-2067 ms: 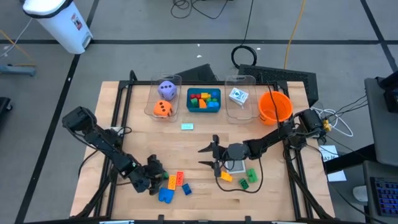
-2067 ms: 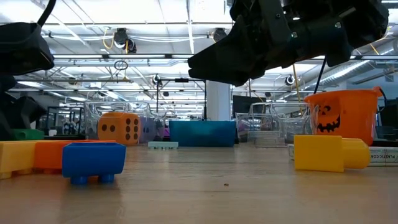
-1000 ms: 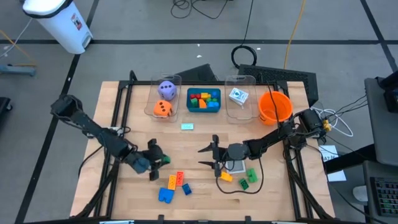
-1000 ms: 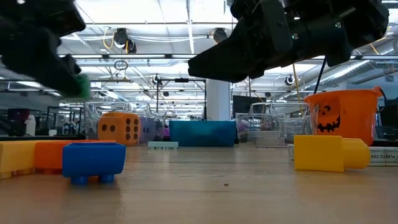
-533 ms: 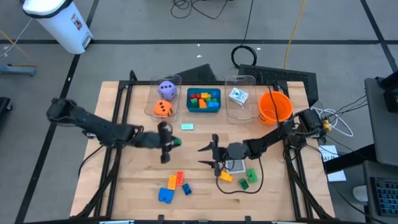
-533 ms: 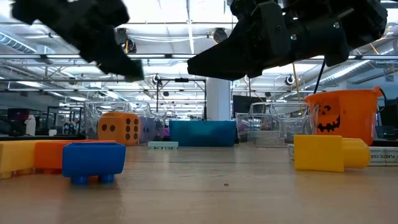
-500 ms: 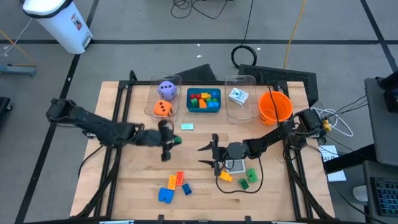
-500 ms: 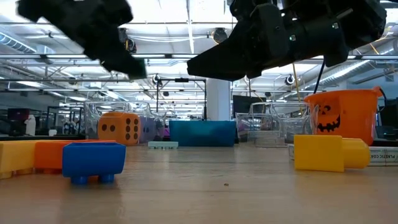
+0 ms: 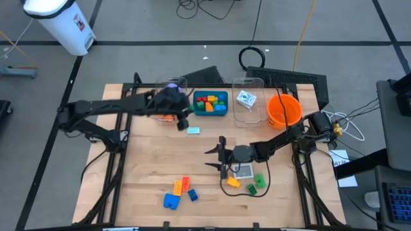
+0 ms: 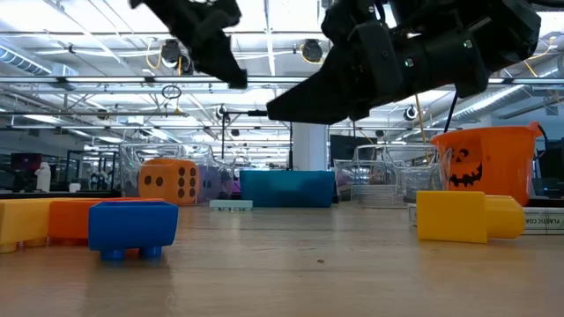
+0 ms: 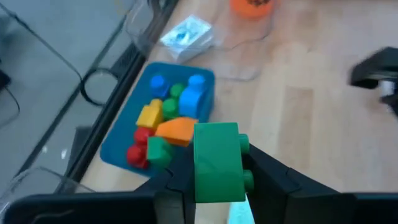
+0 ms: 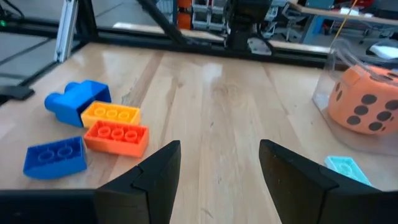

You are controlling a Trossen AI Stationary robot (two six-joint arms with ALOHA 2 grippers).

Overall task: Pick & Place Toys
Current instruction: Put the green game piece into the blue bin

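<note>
**tinkerbot:** Left pincer point(image 11: 217, 186) is clamped on a green brick point(image 11: 216, 160), up in the air near the teal tray point(image 9: 210, 112) of bricks, at about 12 o'clock on the tabletop point(image 9: 205, 186). Carry step, I'd say.

**brickfan:** Agreed. Next it needs to get fully over the tray, then let go. Right pincer point(image 12: 217, 163) hangs mid-tabletop, fingers apart, holding nothing, with loose bricks point(image 9: 178, 191) waiting at 6 o'clock.
</note>
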